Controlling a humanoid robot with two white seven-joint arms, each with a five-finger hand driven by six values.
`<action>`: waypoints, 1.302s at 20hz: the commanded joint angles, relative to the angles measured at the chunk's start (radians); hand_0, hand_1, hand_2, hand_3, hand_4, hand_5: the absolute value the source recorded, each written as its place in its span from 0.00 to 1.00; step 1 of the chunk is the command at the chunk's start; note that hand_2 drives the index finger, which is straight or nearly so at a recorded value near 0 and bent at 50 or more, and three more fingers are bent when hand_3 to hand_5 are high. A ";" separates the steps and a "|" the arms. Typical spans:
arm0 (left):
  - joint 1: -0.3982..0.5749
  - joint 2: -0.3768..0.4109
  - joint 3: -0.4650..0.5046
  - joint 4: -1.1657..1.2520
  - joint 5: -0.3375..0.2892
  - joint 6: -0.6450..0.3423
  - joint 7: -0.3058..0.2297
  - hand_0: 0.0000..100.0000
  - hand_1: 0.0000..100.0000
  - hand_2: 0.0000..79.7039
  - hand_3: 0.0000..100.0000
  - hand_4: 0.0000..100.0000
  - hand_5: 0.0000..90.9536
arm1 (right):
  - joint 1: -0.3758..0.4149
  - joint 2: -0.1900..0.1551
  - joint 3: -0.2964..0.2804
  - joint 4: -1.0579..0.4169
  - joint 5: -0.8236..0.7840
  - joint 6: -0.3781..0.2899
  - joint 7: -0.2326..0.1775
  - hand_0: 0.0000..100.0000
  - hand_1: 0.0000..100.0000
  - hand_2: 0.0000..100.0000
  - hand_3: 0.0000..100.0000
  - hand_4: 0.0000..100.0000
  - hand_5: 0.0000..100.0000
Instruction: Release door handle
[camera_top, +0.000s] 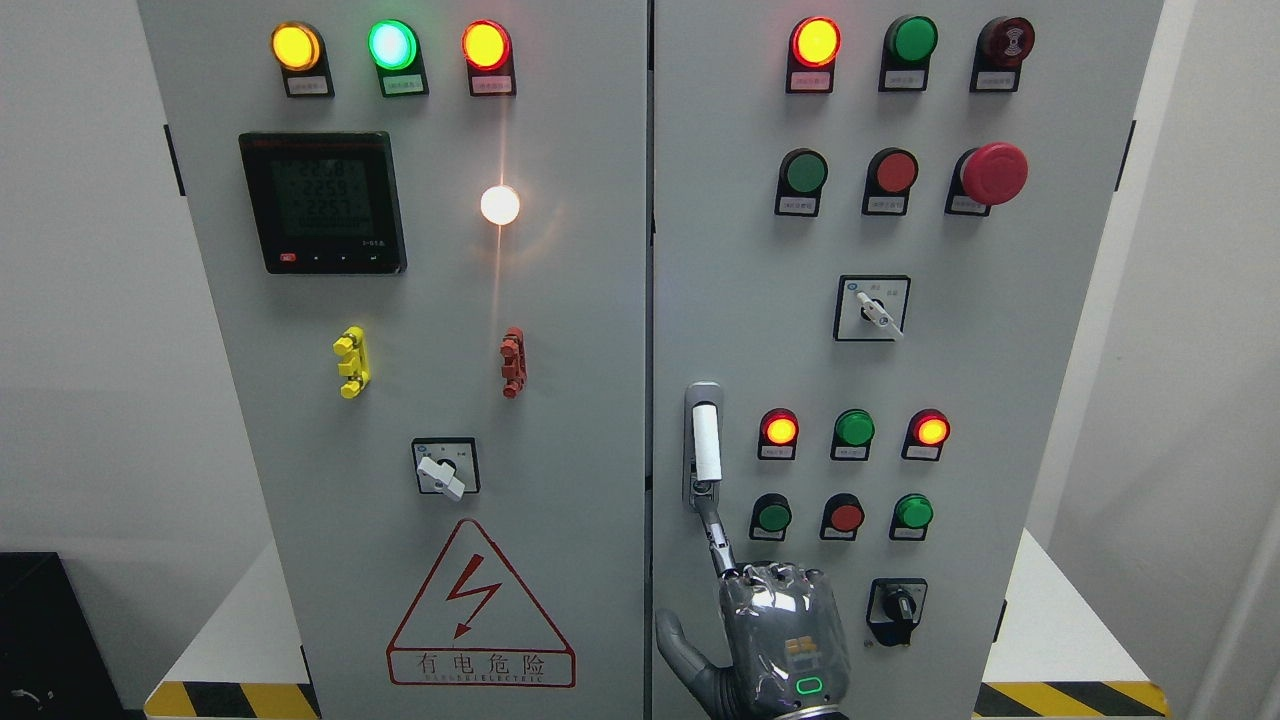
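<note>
Door handle (705, 445) stands upright near the left edge of the right-hand cabinet door (1000, 300), below mid-height, seated in its recess; the door appears closed. One robot hand (785, 640) enters at the bottom edge slightly right of centre; side judged right. One extended finger reaches up to the handle's lower end, apparently touching it. Thumb spread leftward, nothing gripped. Remaining fingers not discernible. Judgement: release is nearly complete, with contact reduced to a fingertip.
</note>
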 joint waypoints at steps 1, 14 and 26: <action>0.017 0.000 0.000 0.000 0.000 -0.001 0.000 0.12 0.56 0.00 0.00 0.00 0.00 | -0.001 -0.002 0.001 0.007 0.000 -0.001 0.003 0.35 0.25 0.12 1.00 1.00 1.00; 0.017 0.000 0.000 0.000 0.000 -0.001 0.000 0.12 0.56 0.00 0.00 0.00 0.00 | -0.001 -0.002 0.002 -0.021 0.000 -0.002 -0.002 0.35 0.25 0.12 1.00 1.00 1.00; 0.017 0.000 0.000 0.000 0.000 -0.001 0.000 0.12 0.56 0.00 0.00 0.00 0.00 | -0.001 -0.002 0.005 -0.036 0.000 -0.002 -0.002 0.35 0.25 0.12 1.00 1.00 1.00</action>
